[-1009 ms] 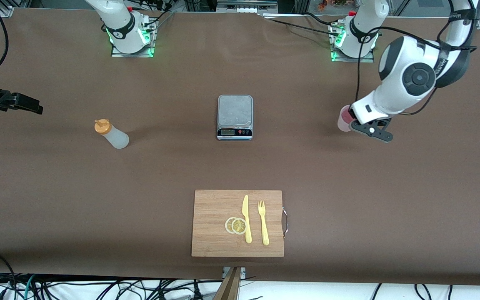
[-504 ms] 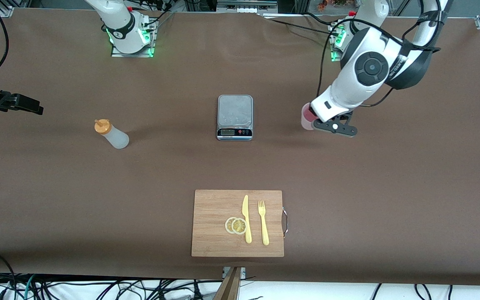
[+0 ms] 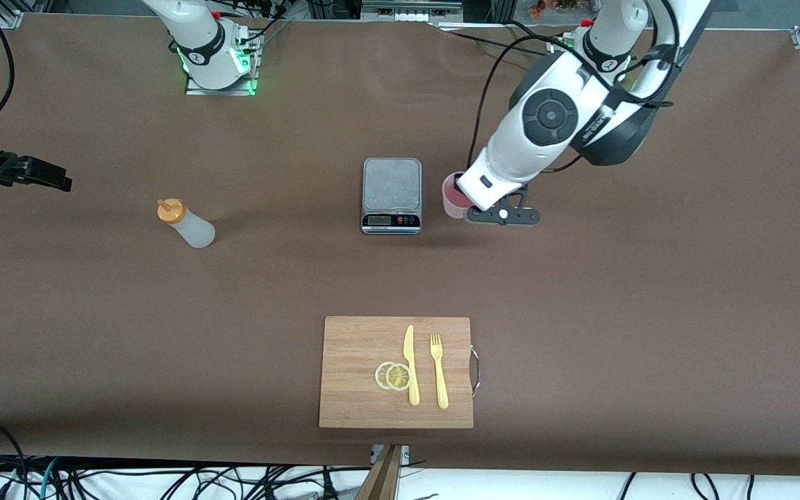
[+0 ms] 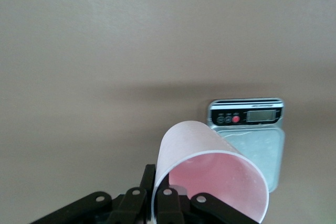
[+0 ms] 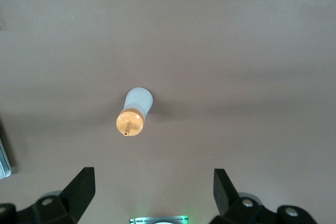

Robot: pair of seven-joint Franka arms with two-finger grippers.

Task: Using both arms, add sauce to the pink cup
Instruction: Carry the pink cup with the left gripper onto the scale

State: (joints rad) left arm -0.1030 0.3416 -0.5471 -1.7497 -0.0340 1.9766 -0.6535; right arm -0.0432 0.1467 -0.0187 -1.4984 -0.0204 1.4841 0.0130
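The left gripper (image 3: 473, 203) is pinching the pink cup (image 3: 452, 196) by its side wall and holding it up in the air, just beside the scale (image 3: 392, 195) on the side toward the left arm's end of the table. In the left wrist view the cup (image 4: 210, 179) is tipped so you look right into its open mouth, with the gripper (image 4: 168, 200) clamped on the wall and the scale (image 4: 251, 135) just past the rim, display and buttons showing.

The sauce bottle (image 3: 185, 223) stands on its own toward the right arm's end of the table, well apart from the scale, orange cap on top. Nothing is touching it. The right wrist camera looks straight down on the bottle (image 5: 135, 113) from high above, and the right gripper (image 5: 152, 190) hangs over it with its fingers (image 5: 79, 190) spread wide. That arm is just waiting up there; its hand shows at the far left edge of the front view.

Nearer the front camera sits a wooden cutting board (image 3: 358, 347) with a yellow knife (image 3: 410, 364), a yellow fork (image 3: 439, 371) and two lemon slices (image 3: 393, 376) lying on it, the slices touching the knife. The bare brown table (image 3: 650, 312) lies between board and scale.
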